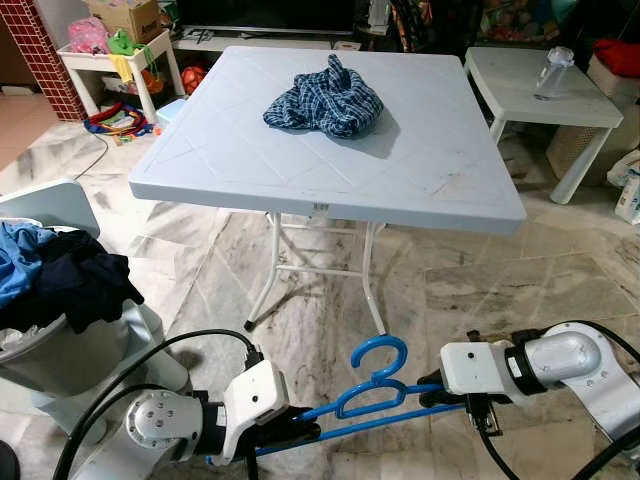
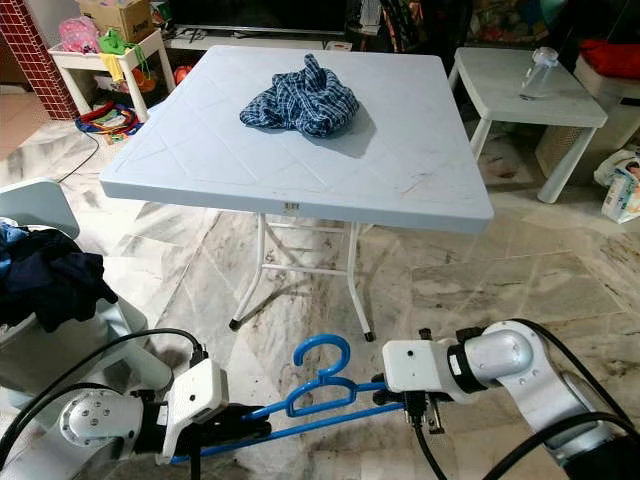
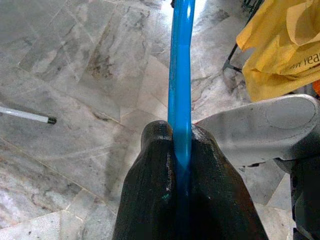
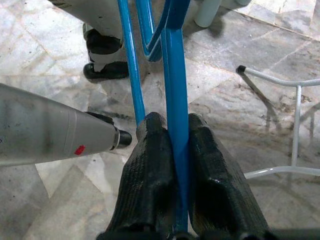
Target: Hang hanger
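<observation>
A blue plastic hanger (image 1: 375, 390) is held low over the marble floor in front of me, its hook (image 1: 381, 354) pointing up and toward the table. My left gripper (image 1: 300, 432) is shut on one of its upper arms. My right gripper (image 1: 435, 392) is shut on the other arm, where the blue bar (image 4: 175, 75) runs between the black fingers (image 4: 150, 165). A crumpled blue plaid shirt (image 1: 325, 100) lies on the pale blue folding table (image 1: 440, 170) ahead.
The table's white legs (image 1: 320, 270) stand just beyond the hanger. A grey laundry bin with dark clothes (image 1: 60, 290) is at my left. A white side table (image 1: 540, 90) with a clear bottle (image 1: 553, 72) stands back right. A toy shelf (image 1: 120, 50) is back left.
</observation>
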Available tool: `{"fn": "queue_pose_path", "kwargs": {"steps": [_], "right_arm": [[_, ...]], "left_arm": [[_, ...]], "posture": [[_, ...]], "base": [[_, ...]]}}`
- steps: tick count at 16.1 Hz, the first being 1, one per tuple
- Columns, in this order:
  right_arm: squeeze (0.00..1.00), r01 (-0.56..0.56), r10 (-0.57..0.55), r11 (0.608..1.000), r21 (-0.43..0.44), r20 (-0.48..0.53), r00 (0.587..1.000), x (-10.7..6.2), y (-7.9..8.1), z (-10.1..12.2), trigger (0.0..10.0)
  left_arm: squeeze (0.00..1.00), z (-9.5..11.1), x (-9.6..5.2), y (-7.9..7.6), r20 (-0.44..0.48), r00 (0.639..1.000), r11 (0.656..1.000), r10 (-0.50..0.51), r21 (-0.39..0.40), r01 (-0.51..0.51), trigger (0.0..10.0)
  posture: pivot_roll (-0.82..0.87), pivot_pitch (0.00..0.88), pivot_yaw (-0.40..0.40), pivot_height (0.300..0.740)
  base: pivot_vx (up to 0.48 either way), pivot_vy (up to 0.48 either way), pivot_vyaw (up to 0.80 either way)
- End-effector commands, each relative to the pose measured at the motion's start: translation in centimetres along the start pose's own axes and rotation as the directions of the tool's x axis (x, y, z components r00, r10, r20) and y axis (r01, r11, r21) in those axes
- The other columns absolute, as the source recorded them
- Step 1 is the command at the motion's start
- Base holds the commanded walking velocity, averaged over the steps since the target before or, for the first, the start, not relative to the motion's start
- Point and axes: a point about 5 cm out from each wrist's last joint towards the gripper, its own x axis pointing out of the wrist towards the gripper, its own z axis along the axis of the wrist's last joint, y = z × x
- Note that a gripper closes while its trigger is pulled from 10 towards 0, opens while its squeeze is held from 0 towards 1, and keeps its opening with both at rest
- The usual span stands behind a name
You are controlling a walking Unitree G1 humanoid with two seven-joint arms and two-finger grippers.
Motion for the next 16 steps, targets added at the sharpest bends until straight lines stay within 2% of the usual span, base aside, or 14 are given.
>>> {"fn": "queue_pose_path", "kwargs": {"steps": [1,3,4,5,6,7,9,11,12,13,14,16], "right_arm": [[0.00,0.002,-0.002,1.000,0.002,-0.035,0.999,-0.5,-0.2,-0.4,0.0],[0.00,-0.010,0.010,1.000,-0.008,-0.047,0.999,-0.6,-0.2,-0.6,0.0],[0.00,-0.011,0.011,1.000,-0.010,-0.050,0.999,-0.6,-0.3,-0.6,0.0],[0.00,-0.011,0.010,1.000,-0.011,-0.052,0.999,-0.5,-0.3,-0.7,0.0],[0.00,-0.001,0.000,1.000,-0.013,-0.066,0.998,-0.5,-0.4,-0.9,0.0],[0.00,0.026,-0.030,0.999,-0.034,-0.109,0.994,-0.3,-0.8,-1.4,0.0],[0.00,0.076,-0.081,0.996,-0.038,-0.141,0.987,0.1,-1.3,-2.0,0.0],[0.00,0.145,-0.153,0.988,-0.056,-0.196,0.969,0.2,-2.1,-2.9,0.0],[0.00,0.177,-0.186,0.982,-0.057,-0.222,0.957,0.2,-2.4,-3.4,0.0],[0.00,0.277,-0.278,0.960,-0.038,-0.254,0.927,0.2,-3.2,-4.2,0.0],[0.00,0.303,-0.301,0.952,-0.033,-0.262,0.917,0.3,-3.3,-4.5,0.0],[0.00,0.408,-0.391,0.913,0.010,-0.269,0.880,0.2,-3.6,-5.2,0.0]], "left_arm": [[0.00,0.2,0.0,0.1,0.002,1.000,1.000,0.002,0.020,-0.002,10.0],[0.00,-0.1,0.0,0.1,-0.018,1.000,0.999,-0.001,0.036,0.001,10.0],[0.18,-0.2,0.0,0.3,-0.026,1.000,0.997,0.013,0.080,-0.011,10.0],[1.00,-0.1,0.0,0.4,-0.020,0.999,0.996,0.026,0.088,-0.024,10.0],[1.00,0.2,0.1,0.7,-0.007,0.999,0.996,0.043,0.083,-0.042,10.0],[1.00,0.7,0.1,1.5,0.015,0.994,0.982,0.110,0.152,-0.111,10.0],[1.00,1.1,0.0,2.6,0.054,0.979,0.957,0.196,0.208,-0.203,10.0],[1.00,1.2,-0.2,3.0,0.058,0.976,0.948,0.212,0.230,-0.220,10.0],[1.00,1.3,-0.3,3.2,0.063,0.972,0.946,0.227,0.223,-0.236,10.0],[1.00,1.7,-0.4,3.2,0.109,0.962,0.951,0.251,0.155,-0.266,10.0],[1.00,1.8,-0.4,3.3,0.120,0.956,0.951,0.268,0.128,-0.283,10.0],[1.00,1.3,-0.6,3.7,0.149,0.913,0.920,0.380,0.039,-0.390,10.0]], "posture": [[-0.01,0.071,-0.019,0.740],[-0.01,0.072,-0.019,0.740],[-0.01,0.072,-0.019,0.740],[-0.01,0.072,-0.019,0.740],[0.00,0.071,-0.021,0.740],[0.00,0.070,-0.022,0.740],[0.00,0.066,-0.022,0.740],[0.00,0.062,-0.024,0.740],[0.01,0.061,-0.025,0.740],[0.01,0.060,-0.026,0.740],[0.01,0.058,-0.028,0.740],[0.01,0.052,-0.038,0.740]], "base": [[0.000,0.000,0.00],[0.000,0.000,0.00],[0.000,0.000,0.00],[0.000,0.000,0.00],[0.000,0.000,0.00],[0.000,0.000,0.00],[0.000,0.000,0.00],[0.000,0.000,0.00],[0.000,0.000,0.00],[0.000,0.000,0.00],[0.000,0.000,0.00],[0.000,0.000,0.00]]}}
